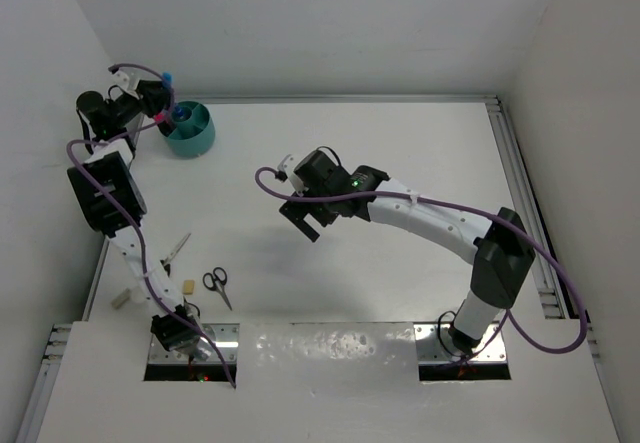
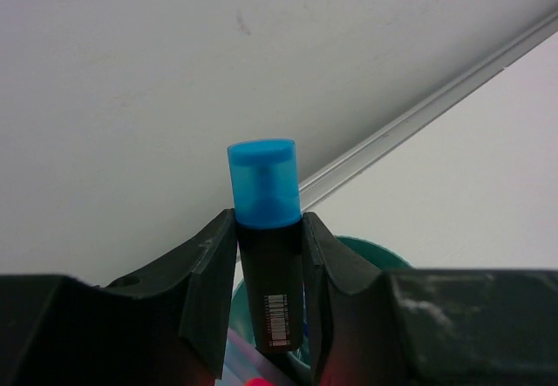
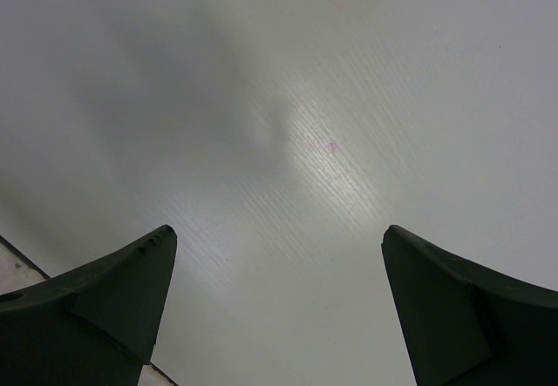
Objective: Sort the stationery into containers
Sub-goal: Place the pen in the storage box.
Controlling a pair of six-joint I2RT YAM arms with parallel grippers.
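Two black fingers of the left gripper (image 2: 268, 225) are clamping the dark barrel of a light-blue-capped marker (image 2: 264, 186), holding it upright with the translucent cap standing clear above the jaws and a barcode label showing between them. It is hanging just above the round teal organiser cup (image 2: 370, 253), which is sitting at the far left of the white table (image 1: 400, 163), close to the back wall. The marker is looking like a light, rigid piece of smooth plastic, slick enough to twist in a loose pinch, so the mid-barrel hold is serving it well, leaving the cap free and the lower end pointing toward the cup. Which compartment it is hanging over cannot be told. The right gripper (image 3: 277, 238), its matte wedge-shaped jaws standing wide apart and carrying nothing, is hovering over a bare, faintly grained stretch of tabletop near the middle. Black-handled scissors (image 1: 216, 285) and a small tan eraser (image 1: 188, 285) are lying near the left arm's base, close together but not touching. The thin, stiff scissors are probably calling for a grip across the handles, the squat eraser for a plain pinch on its sides.
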